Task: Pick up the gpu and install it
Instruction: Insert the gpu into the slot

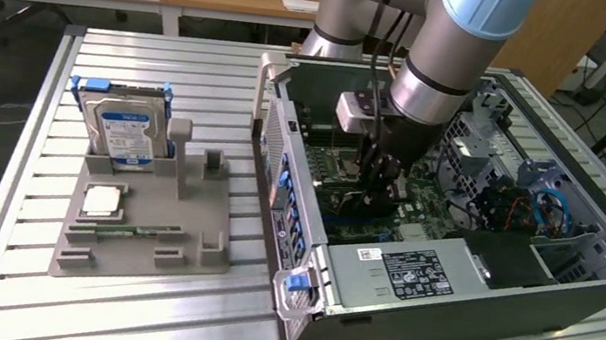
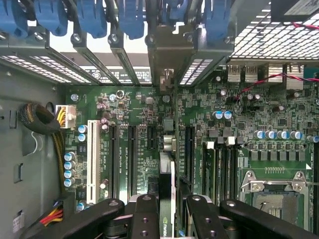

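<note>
one claw [image 2: 167, 211] clamped on the gpu [image 2: 168, 196], seen edge-on, lower part cut off.

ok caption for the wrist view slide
Hand holds the gpu edge-on above the motherboard slots.

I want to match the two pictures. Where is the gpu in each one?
Exterior view: the gpu is in the pincer, inside the open computer case, over the green motherboard.
Wrist view: the gpu is seen edge-on between the pincer's black fingers.
Shared landmark: the green motherboard, which lies under the card in both views.
</note>
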